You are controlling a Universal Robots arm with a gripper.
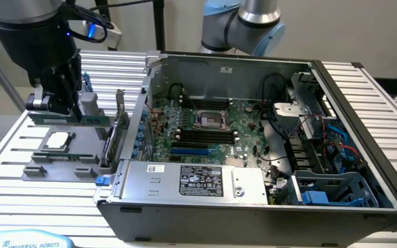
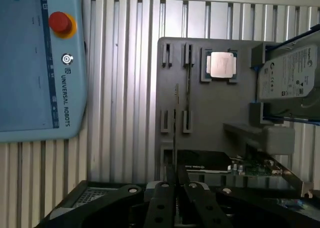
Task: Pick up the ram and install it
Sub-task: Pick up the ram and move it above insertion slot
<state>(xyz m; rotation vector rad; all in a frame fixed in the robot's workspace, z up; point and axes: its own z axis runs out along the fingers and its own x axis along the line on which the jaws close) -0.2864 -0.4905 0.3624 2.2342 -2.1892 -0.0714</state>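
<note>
My gripper hangs over the grey parts tray at the exterior view's left, shut on the ram. The ram is a long thin green stick held level well above the tray. In the wrist view the closed fingers pinch the ram, seen edge-on as a thin dark line over the tray. The open computer case lies to the exterior view's right. Inside it, the motherboard has black memory slots below the processor socket.
A square silver processor rests on the tray. A green card with a metal bracket stands between tray and case. A hard drive sits at the tray's edge. A blue teach pendant lies on the slatted table.
</note>
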